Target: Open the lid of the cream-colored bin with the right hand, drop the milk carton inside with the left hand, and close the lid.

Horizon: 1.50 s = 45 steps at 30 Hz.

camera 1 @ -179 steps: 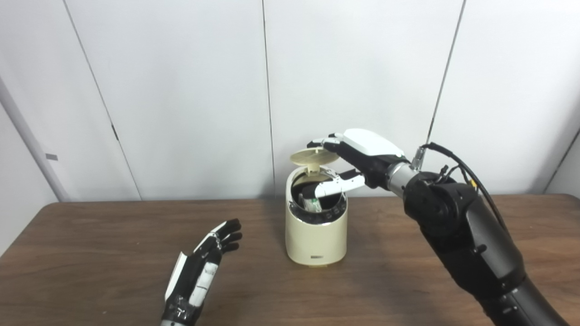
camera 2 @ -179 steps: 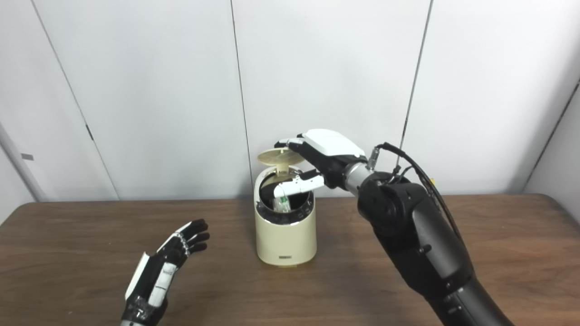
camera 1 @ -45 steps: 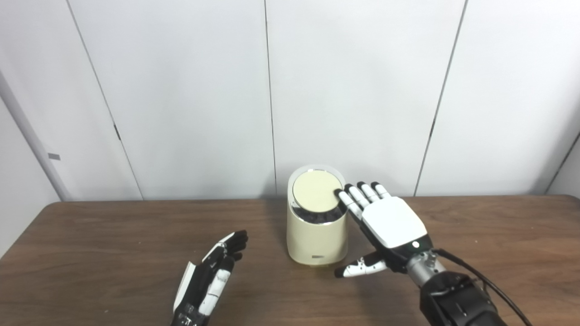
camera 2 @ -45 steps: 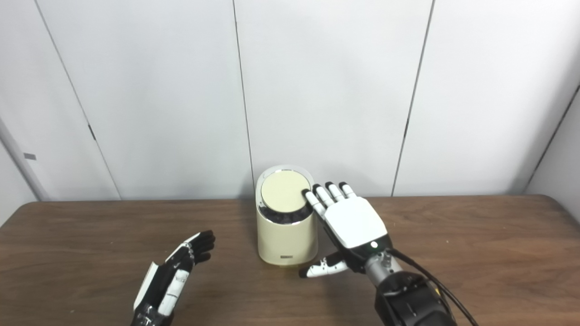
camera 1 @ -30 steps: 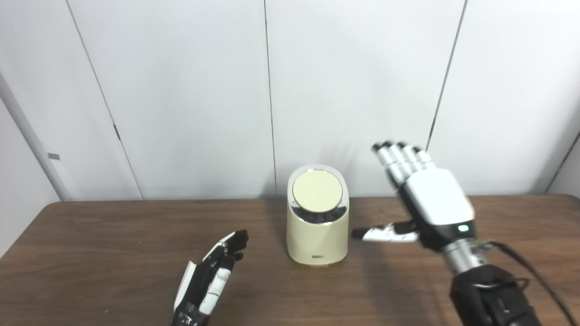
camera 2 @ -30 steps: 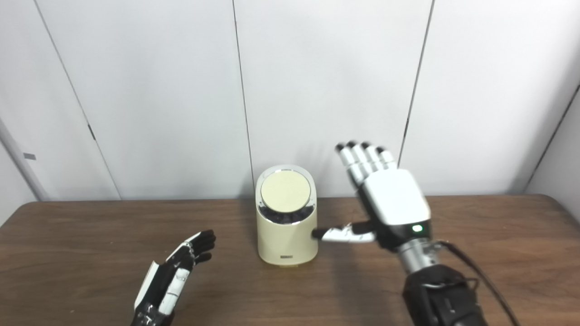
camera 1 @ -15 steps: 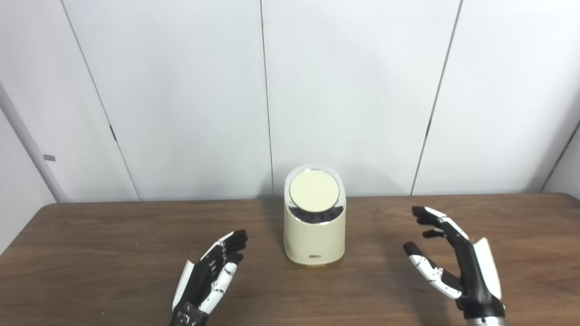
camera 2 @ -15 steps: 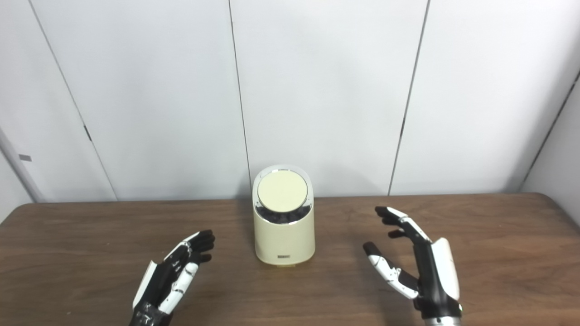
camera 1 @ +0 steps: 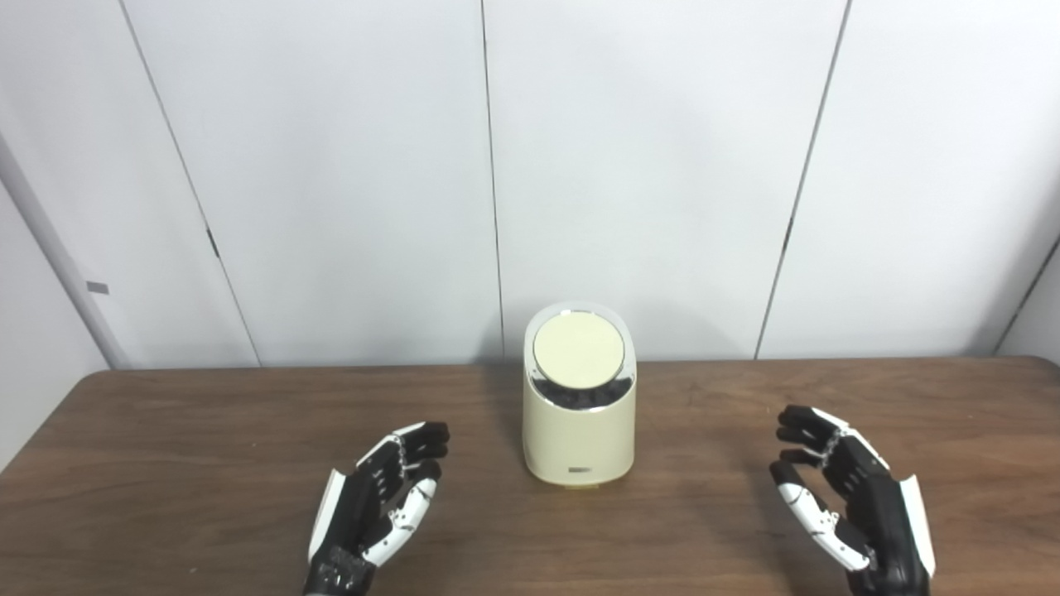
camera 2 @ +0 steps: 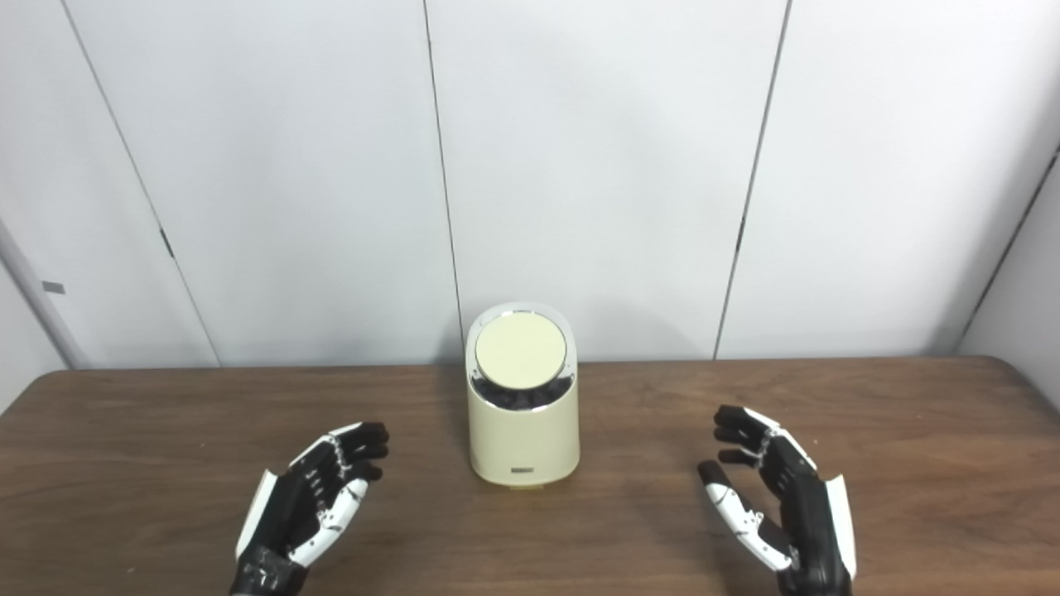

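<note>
The cream-colored bin (camera 1: 579, 414) is sitting lid-closed near the surface's (camera 1: 166, 430) far edge; left hand (camera 1: 377, 505) and right hand (camera 1: 853, 505) are hovering released, near its front edge.

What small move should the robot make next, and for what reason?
Probably none beyond letting both hands settle onto the table. The lid lies shut on the cream-colored bin, no milk carton is in sight, and the left hand and right hand are open, empty and well apart from the bin, so the task looks finished.

No legible text anywhere.
</note>
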Each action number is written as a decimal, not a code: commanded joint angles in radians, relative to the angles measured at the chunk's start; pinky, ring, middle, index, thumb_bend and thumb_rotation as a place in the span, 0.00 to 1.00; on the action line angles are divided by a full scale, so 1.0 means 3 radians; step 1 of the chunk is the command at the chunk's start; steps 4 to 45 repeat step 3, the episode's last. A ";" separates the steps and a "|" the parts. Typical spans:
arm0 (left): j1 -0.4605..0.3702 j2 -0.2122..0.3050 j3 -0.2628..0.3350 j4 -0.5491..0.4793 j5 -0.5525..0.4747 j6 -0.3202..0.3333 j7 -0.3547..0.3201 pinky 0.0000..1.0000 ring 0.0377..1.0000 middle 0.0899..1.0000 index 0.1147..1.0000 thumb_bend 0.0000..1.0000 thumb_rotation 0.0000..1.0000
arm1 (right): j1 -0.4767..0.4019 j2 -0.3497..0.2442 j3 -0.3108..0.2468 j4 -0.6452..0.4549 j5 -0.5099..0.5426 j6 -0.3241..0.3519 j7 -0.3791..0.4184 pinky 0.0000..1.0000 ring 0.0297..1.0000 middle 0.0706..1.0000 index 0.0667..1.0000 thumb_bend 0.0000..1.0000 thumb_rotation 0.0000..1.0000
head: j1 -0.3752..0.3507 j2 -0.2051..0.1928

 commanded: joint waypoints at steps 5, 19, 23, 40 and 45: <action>-0.0031 0.0006 0.0026 0.0069 0.0021 -0.0163 0.0078 0.64 0.71 0.71 0.70 0.21 0.30 | 0.0025 0.0072 -0.0028 0.0054 0.0104 0.0003 0.0050 0.66 0.71 0.71 0.69 0.27 0.25 | 0.0001 0.0003; -0.0031 0.0006 0.0026 0.0069 0.0021 -0.0163 0.0078 0.64 0.71 0.71 0.70 0.21 0.30 | 0.0025 0.0072 -0.0028 0.0054 0.0104 0.0003 0.0050 0.66 0.71 0.71 0.69 0.27 0.25 | 0.0001 0.0003; -0.0031 0.0006 0.0026 0.0069 0.0021 -0.0163 0.0078 0.64 0.71 0.71 0.70 0.21 0.30 | 0.0025 0.0072 -0.0028 0.0054 0.0104 0.0003 0.0050 0.66 0.71 0.71 0.69 0.27 0.25 | 0.0001 0.0003; -0.0031 0.0006 0.0026 0.0069 0.0021 -0.0163 0.0078 0.64 0.71 0.71 0.70 0.21 0.30 | 0.0025 0.0072 -0.0028 0.0054 0.0104 0.0003 0.0050 0.66 0.71 0.71 0.69 0.27 0.25 | 0.0001 0.0003; -0.0031 0.0006 0.0026 0.0069 0.0021 -0.0163 0.0078 0.64 0.71 0.71 0.70 0.21 0.30 | 0.0025 0.0072 -0.0028 0.0054 0.0104 0.0003 0.0050 0.66 0.71 0.71 0.69 0.27 0.25 | 0.0001 0.0003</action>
